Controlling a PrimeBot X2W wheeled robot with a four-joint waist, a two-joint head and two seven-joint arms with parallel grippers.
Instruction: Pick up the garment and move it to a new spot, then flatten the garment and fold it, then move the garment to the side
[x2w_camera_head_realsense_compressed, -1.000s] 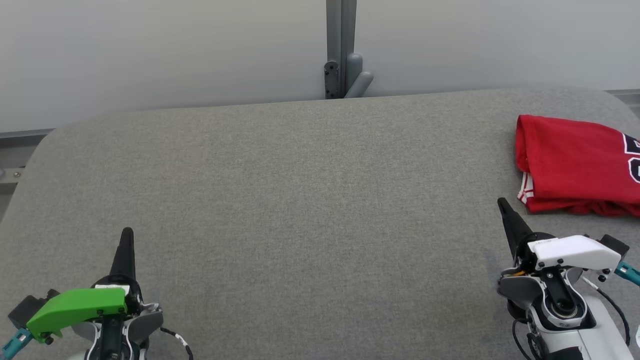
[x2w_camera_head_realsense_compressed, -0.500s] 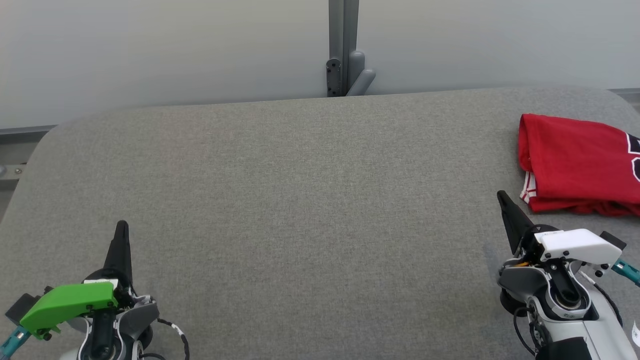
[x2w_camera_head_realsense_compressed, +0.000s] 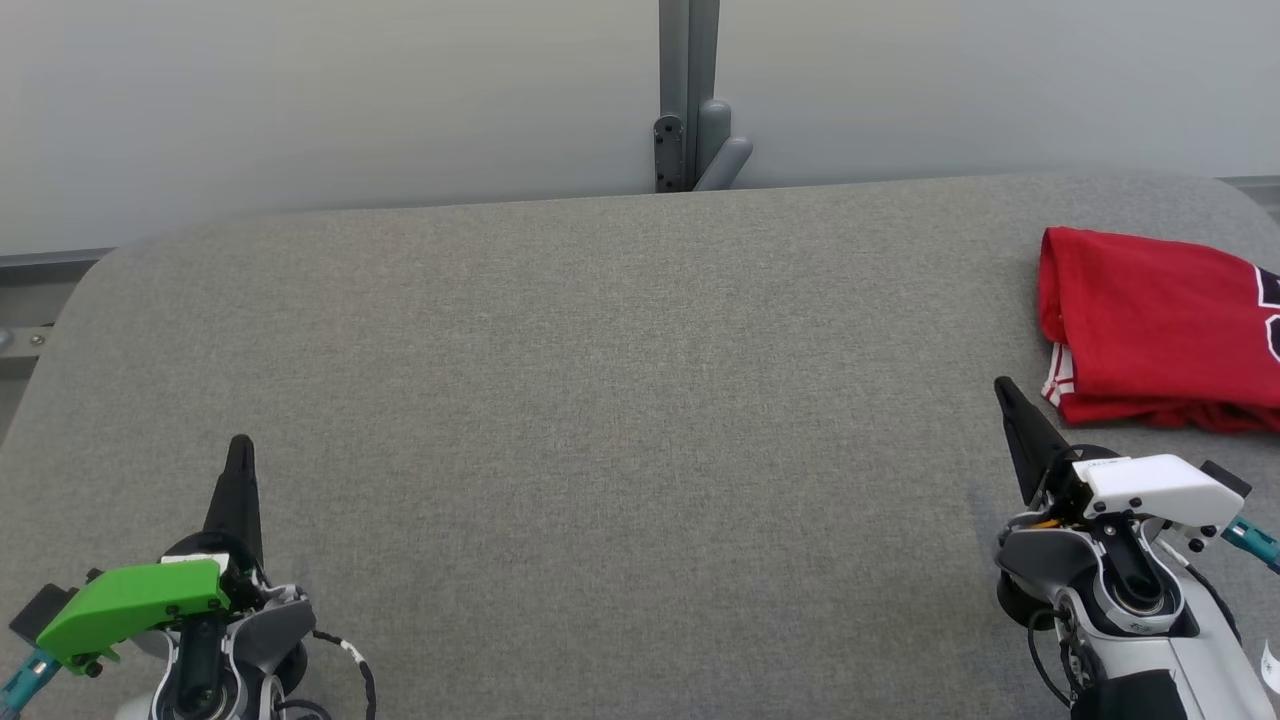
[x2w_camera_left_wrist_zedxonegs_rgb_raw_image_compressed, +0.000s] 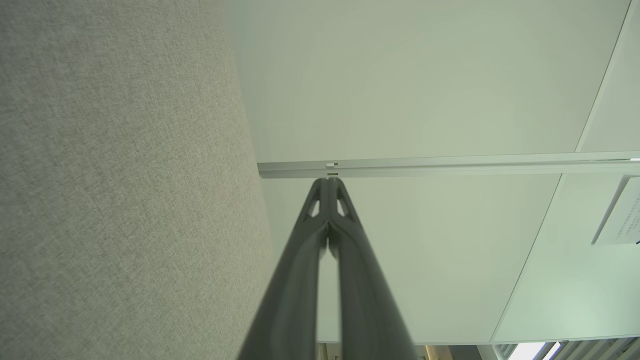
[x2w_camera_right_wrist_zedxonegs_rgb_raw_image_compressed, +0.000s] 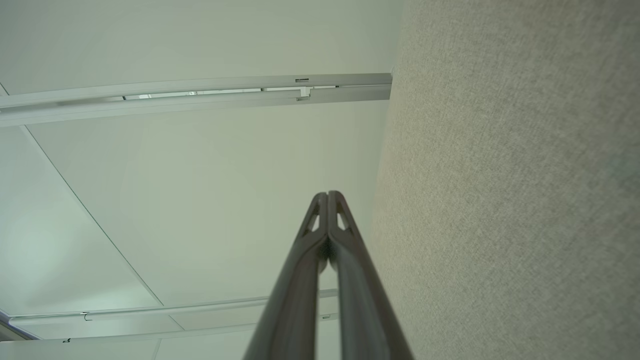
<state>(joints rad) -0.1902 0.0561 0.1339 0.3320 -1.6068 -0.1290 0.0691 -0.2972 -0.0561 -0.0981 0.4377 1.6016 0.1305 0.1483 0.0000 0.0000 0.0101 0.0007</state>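
The red garment (x2w_camera_head_realsense_compressed: 1150, 330) lies folded into a compact bundle at the far right of the grey, fabric-covered surface (x2w_camera_head_realsense_compressed: 600, 400), and its right part is cut off by the edge of the head view. A white-striped hem shows at its near-left corner, and part of a dark, white-edged print shows at its right. The left gripper (x2w_camera_head_realsense_compressed: 240, 447) sits at the lower left of the head view, over the near-left part of the surface and well apart from the garment. Its two dark fingers are pressed together into one point and hold nothing. The right gripper (x2w_camera_head_realsense_compressed: 1003, 388) is at the lower right, with its tip near the garment's near-left corner but not touching it; it too is closed and empty. In each wrist view the fingers meet at the tips, the surface's cloth runs along one side, and pale wall panels lie beyond. A grey post (x2w_camera_head_realsense_compressed: 688, 95) with a small bracket stands against the pale wall behind the surface's far edge.
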